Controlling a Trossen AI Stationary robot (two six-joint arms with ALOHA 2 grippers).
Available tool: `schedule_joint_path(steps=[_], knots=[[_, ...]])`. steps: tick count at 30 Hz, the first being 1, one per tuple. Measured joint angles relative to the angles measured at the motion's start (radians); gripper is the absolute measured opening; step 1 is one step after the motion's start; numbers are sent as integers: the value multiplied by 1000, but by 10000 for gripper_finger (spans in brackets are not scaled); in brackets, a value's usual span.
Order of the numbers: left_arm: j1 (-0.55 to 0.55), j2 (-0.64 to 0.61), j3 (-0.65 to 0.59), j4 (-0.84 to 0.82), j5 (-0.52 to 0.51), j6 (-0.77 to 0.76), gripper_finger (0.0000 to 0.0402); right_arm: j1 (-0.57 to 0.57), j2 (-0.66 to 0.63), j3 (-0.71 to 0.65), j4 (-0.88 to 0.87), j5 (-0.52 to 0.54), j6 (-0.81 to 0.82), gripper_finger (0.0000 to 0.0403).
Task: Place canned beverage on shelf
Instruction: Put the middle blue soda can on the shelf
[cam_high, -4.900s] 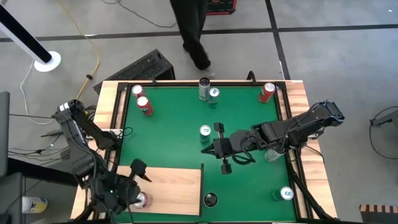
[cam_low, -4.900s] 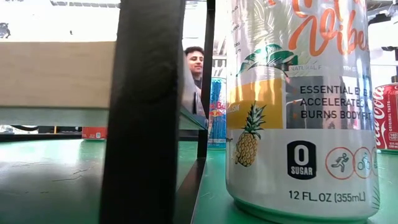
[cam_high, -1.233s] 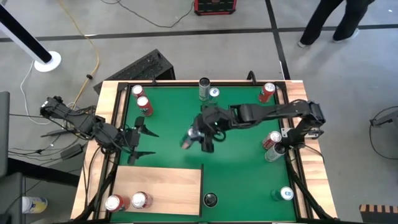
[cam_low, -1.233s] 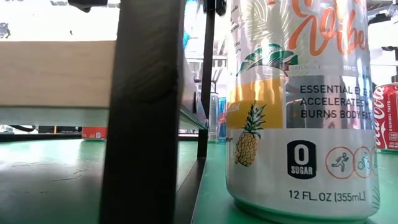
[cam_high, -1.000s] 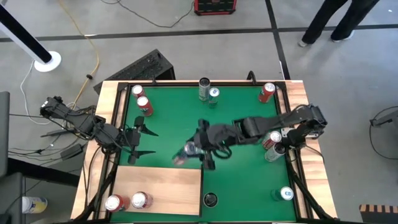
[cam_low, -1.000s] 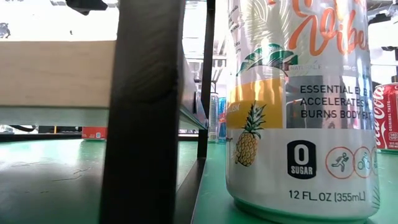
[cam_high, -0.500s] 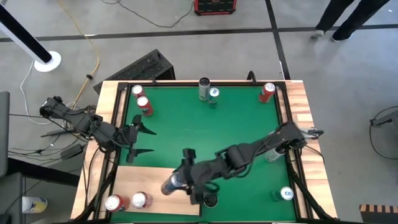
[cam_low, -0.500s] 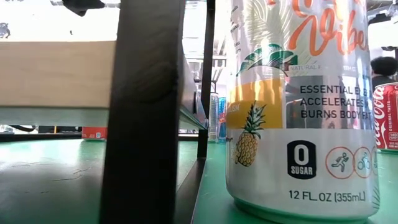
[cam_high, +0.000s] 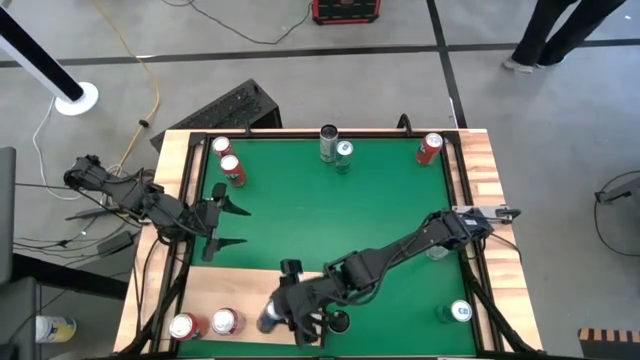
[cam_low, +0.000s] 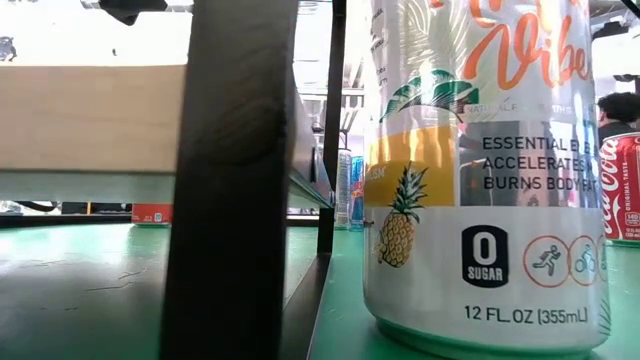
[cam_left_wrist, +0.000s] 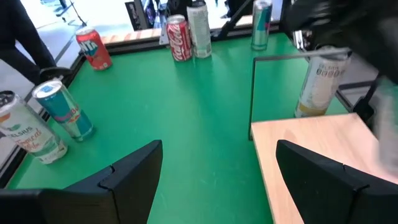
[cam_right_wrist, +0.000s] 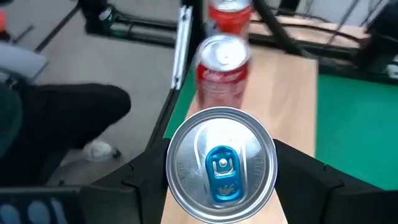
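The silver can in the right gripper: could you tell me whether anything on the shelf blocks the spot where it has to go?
Nothing visible does. The right gripper holds the silver can over the shelf, beside two red cans standing near its edge. The board under the can looks bare; the nearer red can stands apart from it.
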Motion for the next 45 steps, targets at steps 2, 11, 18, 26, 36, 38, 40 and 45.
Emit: schedule_joint_path(steps=[2, 11, 18, 26, 36, 38, 40, 45], knots=[[0, 0, 0, 3, 0, 1, 300, 8, 0, 0, -30, -4, -5, 260], [0, 0, 0, 3, 0, 1, 300, -6, 42, 0, -48, -5, -5, 260], [0, 0, 0, 3, 1, -1, 300, -18, 46, 0, -63, -21, -24, 269], [0, 0, 0, 3, 1, -1, 300, -18, 44, 0, -62, -25, -51, 357], [0, 0, 0, 3, 1, -1, 300, -20, 31, 0, -65, -27, -85, 356], [0, 0, 0, 3, 1, -2, 300, -20, 7, 0, -76, -27, -100, 353], [0, 0, 0, 3, 1, -1, 300, -15, -21, 0, -84, -27, -121, 351], [0, 0, 0, 2, 2, -10, 300, -1, -85, 0, -138, 58, -166, 340]])
